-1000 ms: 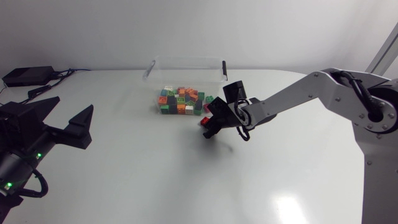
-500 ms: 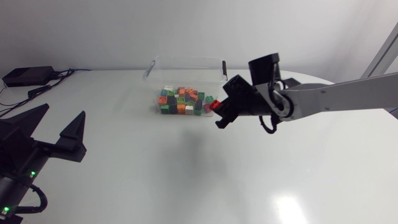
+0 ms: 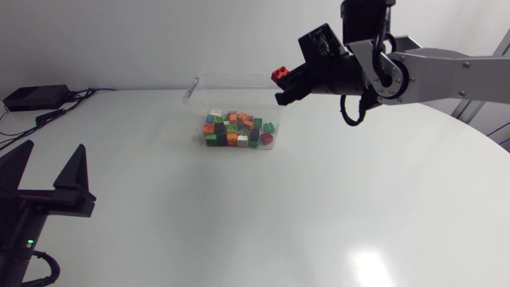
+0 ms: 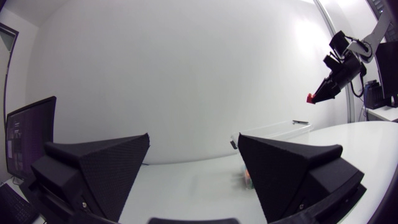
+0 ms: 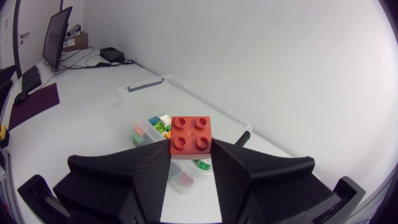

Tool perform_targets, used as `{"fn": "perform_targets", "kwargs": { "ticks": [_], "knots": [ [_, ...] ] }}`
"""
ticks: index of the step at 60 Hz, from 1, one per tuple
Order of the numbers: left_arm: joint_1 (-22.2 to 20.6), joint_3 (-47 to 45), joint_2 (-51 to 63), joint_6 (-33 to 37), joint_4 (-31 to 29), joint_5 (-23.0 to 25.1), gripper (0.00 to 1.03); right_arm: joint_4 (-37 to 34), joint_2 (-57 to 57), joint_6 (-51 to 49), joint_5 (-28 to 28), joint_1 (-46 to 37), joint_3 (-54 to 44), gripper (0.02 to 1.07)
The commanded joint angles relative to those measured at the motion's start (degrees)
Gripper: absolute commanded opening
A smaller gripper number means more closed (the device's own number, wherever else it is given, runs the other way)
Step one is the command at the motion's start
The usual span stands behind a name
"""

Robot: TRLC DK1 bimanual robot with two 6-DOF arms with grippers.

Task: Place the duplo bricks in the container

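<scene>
The right gripper (image 3: pixel 282 86) is clamped on a red square four-stud duplo brick (image 5: pixel 190 137), held in the air above the far right corner of the clear plastic container (image 3: pixel 239 76). The container sits far and centre on the white desk (image 3: pixel 319 207), with a heap of many-coloured small bricks (image 3: pixel 235 130) inside. At the near left, the left gripper (image 3: pixel 48 163) has its fingers wide apart, holding nothing.

One red 2x2 duplo brick (image 5: pixel 190 135), studs up, clamped in right gripper (image 5: pixel 191 151), raised above clear container (image 3: pixel 239 76) holding mixed-colour bricks (image 3: pixel 235 130).
</scene>
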Motion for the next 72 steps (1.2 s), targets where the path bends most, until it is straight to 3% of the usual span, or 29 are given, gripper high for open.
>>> {"fn": "perform_targets", "kwargs": {
  "ticks": [1,25,66,72],
  "knots": [
    [0.4,-1.7,-4.4,-2.3,-0.6,-0.9,0.99,0.3,4.1,2.4,0.9,1.0,3.8,0.35],
    [2.9,-1.7,-6.5,-3.9,-2.0,-1.9,0.99,4.5,17.7,4.3,5.9,2.9,16.8,0.35],
    [3.0,-1.6,-8.7,-3.5,-21.3,-2.1,0.99,8.1,31.8,2.2,10.0,3.1,28.2,0.35],
    [3.3,-1.5,-8.7,-4.1,-21.7,-2.1,0.99,9.0,33.0,2.0,11.4,3.2,29.0,0.36]
  ]
}}
